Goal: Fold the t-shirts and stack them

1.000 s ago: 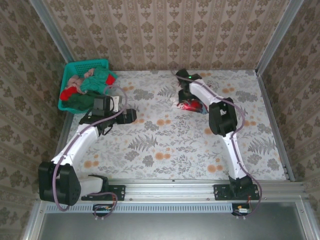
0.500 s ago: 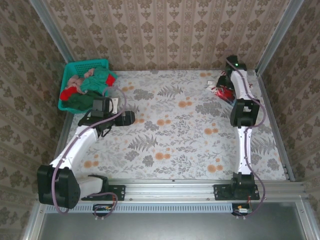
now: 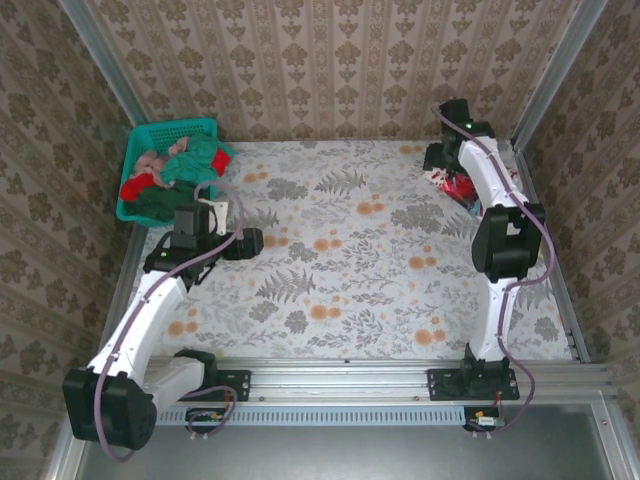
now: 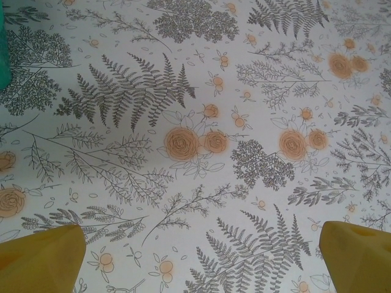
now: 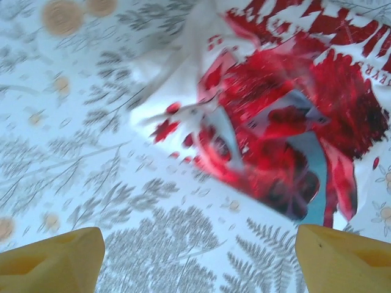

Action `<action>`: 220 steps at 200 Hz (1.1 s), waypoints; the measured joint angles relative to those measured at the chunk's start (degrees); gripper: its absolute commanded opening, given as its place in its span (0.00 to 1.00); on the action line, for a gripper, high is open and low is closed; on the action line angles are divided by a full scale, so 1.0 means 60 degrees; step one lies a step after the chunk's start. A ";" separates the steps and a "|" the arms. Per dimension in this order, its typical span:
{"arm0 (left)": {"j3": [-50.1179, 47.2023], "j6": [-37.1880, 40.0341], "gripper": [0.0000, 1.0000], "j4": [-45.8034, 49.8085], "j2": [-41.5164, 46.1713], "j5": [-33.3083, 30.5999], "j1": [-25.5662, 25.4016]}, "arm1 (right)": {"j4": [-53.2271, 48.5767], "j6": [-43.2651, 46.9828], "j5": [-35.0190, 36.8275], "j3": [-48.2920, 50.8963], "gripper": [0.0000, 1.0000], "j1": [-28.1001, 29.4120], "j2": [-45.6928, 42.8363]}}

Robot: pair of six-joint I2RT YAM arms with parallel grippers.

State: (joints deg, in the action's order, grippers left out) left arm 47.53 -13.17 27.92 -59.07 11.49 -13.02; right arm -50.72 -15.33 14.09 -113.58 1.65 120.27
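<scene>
A crumpled red-and-white printed t-shirt (image 3: pixel 456 186) lies on the table at the far right corner. In the right wrist view the t-shirt (image 5: pixel 275 116) lies just beyond the fingertips. My right gripper (image 3: pixel 439 159) (image 5: pixel 198 259) hovers over its near edge, open, with only tablecloth between the yellow fingers (image 5: pixel 49 256). More t-shirts, pink (image 3: pixel 153 161), teal (image 3: pixel 203 155) and dark green (image 3: pixel 160 201), are heaped in the teal basket (image 3: pixel 168 129) at the far left. My left gripper (image 3: pixel 241 240) (image 4: pixel 201 259) hangs open over bare cloth to the right of the basket.
A flowered tablecloth (image 3: pixel 340 270) covers the whole table. Metal posts and patterned walls close in the back and both sides. The basket's teal edge (image 4: pixel 3 55) shows at the left margin of the left wrist view.
The right arm swung from the table's middle to the far right corner, and the red-and-white t-shirt went with it. The left arm drew back slightly toward the left.
</scene>
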 measured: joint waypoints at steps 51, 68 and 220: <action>-0.0004 0.0040 1.00 0.0000 -0.0004 0.0004 0.0000 | 0.0117 0.1038 0.1563 -0.1005 0.89 -0.0135 0.2404; -0.0036 0.0069 1.00 -0.0004 -0.0004 0.0004 0.0000 | -0.0025 0.1512 0.1774 -0.1745 0.89 -0.0262 0.3432; -0.0069 0.0171 1.00 0.0000 -0.0222 -0.0124 0.0062 | -0.0554 0.2229 0.1515 -0.6648 0.82 -0.1031 0.5989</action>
State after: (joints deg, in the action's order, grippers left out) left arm 47.11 -12.14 27.92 -60.40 10.74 -12.64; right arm -54.04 -1.96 23.18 -153.47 -4.54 156.20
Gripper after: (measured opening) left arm 0.997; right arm 0.780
